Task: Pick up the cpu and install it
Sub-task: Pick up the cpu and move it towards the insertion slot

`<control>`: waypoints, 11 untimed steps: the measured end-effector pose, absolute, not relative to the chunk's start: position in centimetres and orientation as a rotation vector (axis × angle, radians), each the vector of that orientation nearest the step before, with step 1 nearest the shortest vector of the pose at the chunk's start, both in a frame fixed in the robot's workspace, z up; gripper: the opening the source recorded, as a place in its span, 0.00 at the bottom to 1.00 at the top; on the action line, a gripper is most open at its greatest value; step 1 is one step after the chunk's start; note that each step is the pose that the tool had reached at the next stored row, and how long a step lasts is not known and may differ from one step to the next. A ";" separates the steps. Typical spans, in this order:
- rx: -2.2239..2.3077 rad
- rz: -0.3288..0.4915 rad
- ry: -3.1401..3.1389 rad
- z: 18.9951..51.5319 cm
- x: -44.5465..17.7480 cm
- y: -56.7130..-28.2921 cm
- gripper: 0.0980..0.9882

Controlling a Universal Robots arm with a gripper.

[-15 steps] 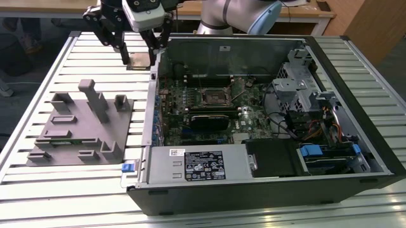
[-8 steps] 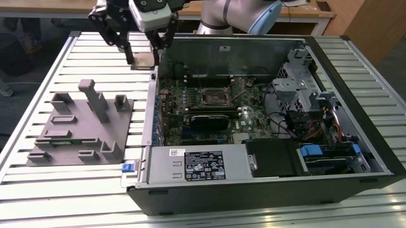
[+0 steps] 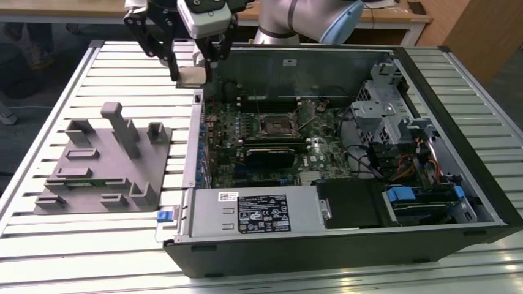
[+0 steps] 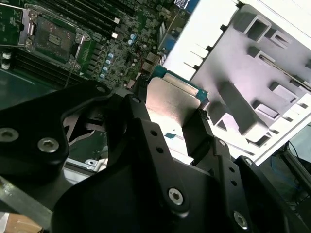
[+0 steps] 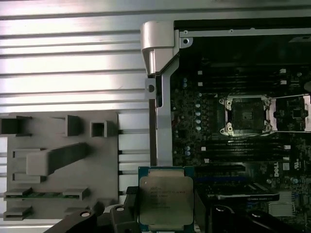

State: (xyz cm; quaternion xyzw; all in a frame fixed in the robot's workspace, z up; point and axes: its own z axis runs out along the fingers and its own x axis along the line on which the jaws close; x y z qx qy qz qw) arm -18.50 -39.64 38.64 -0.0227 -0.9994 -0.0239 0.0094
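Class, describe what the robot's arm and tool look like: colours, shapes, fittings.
The arm is silvery grey with rounded tubular joints. Its tool is matte black below a white housing: two angular, linked fingers dotted with silver screws.

Chip (image 5: 166, 200) with dull silvery metal top, matt grey plastic tray (image 3: 98, 144), ribbed bare metal table (image 3: 65, 73), satin black gripper (image 4: 170, 111)

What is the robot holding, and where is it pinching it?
The gripper holds the cpu, pinched by two opposite edges between its fingers.
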 end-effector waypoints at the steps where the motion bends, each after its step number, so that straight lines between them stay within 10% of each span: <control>1: -0.071 -0.075 -3.121 38.6 -18.4 -39.5 0.50; 11: -0.071 -0.075 -3.121 38.6 -17.4 -38.8 0.50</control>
